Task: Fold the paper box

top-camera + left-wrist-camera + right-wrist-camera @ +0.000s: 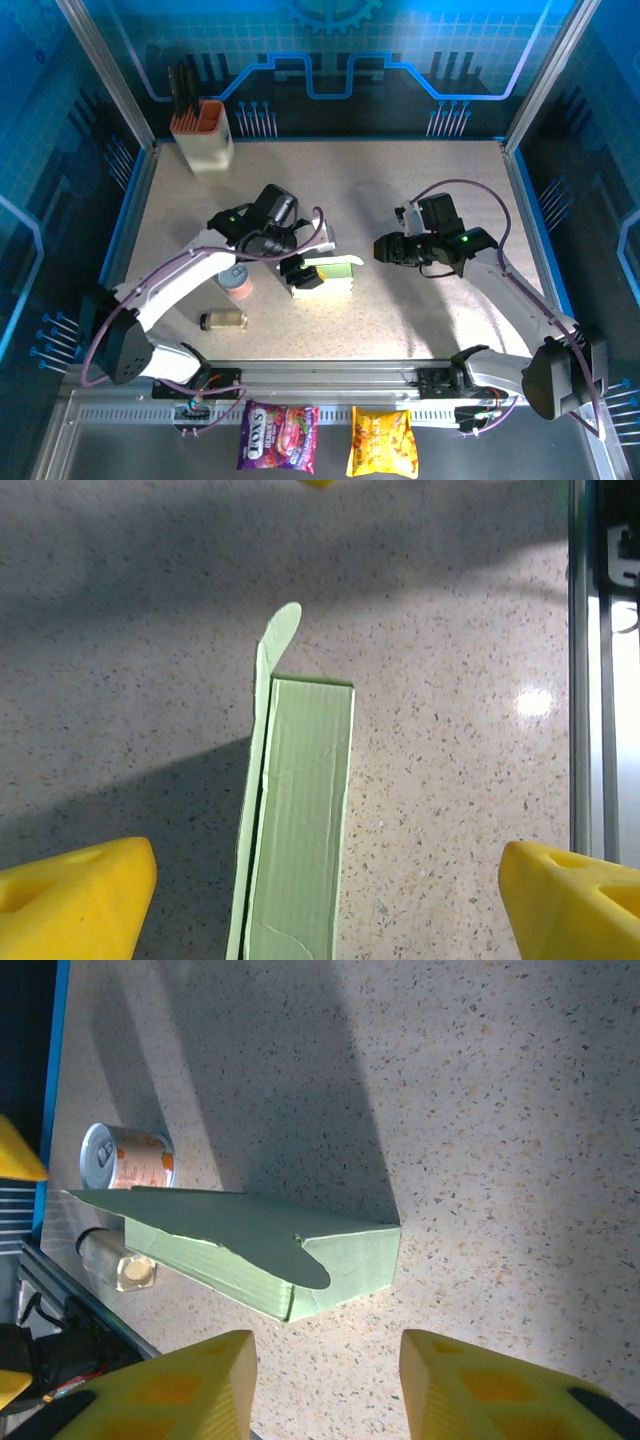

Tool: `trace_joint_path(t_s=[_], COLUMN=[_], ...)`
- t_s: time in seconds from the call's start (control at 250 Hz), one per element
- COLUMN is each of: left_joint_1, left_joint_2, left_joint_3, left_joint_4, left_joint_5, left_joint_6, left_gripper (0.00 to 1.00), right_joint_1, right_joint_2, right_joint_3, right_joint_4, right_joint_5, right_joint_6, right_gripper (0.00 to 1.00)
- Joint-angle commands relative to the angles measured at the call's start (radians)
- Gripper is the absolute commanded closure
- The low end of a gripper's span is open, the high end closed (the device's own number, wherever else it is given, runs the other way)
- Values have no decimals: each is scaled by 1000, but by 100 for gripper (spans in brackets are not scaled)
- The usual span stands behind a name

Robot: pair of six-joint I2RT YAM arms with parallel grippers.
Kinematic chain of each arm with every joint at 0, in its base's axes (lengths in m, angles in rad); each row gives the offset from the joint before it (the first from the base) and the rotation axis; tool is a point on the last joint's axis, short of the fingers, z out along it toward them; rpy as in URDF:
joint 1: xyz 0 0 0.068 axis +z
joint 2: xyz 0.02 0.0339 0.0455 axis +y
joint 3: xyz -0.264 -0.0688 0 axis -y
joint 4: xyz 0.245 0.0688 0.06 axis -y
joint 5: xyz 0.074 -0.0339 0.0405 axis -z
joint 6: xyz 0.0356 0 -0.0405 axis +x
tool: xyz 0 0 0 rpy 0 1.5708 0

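Left wrist view: my left gripper has jaws wide apart astride the paper box lying mid-table, its near end cut off at the frame edge, one flap open; my right gripper gapes too, short of the box.

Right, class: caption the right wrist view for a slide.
Open jaws face the paper box, flap unfolded, can beyond.

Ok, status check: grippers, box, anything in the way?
Left gripper open, straddling the box. Right gripper open, short of it. Box formed, one flap loose. Can and jar beside it, not blocking.
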Motion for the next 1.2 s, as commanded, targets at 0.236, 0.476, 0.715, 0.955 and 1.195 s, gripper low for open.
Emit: trace_joint_path(t_s=[0.236, 0.476, 0.715, 0.955, 1.195], left_joint_1=[-16, -23, -26, -26, -29], left_joint_2=[186, 259, 291, 294, 287], left_joint_3=[93, 92, 90, 91, 90], left_joint_4=[-93, -100, -111, -115, -118], left_joint_5=[16, -42, -68, -71, -72], left_joint_6=[108, 130, 140, 151, 144], left_gripper=[10, 15, 31, 46, 49], right_joint_1=[-4, 62, 131, 141, 144], right_joint_2=[-9, 68, 174, 223, 244], right_joint_3=[-26, -64, -75, -93, -118], right_joint_4=[24, 102, 191, 230, 214], right_joint_5=[-68, -134, -124, -79, -21], right_joint_6=[-12, -8, 20, 30, 10], right_gripper=[47, 41, 41, 46, 52])
